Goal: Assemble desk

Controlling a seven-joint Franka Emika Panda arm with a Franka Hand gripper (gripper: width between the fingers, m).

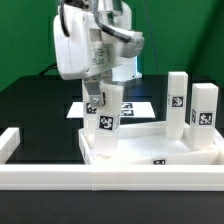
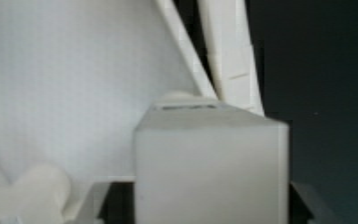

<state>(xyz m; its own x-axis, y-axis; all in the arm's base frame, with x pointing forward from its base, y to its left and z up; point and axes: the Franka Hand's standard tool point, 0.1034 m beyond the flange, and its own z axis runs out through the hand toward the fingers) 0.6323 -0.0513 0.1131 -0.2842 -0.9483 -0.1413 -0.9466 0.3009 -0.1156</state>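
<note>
The gripper (image 1: 100,108) holds one leg (image 1: 103,122) upright, jaws tight on its top. The top (image 1: 150,150) lies right under the leg.

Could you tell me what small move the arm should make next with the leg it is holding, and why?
Probably opening the gripper to let go of the leg, then turning back for a new grip: that leg stands upright on the tabletop panel with the fingers closed on it, while two more legs already stand in the tabletop's corners at the exterior view's right.
</note>
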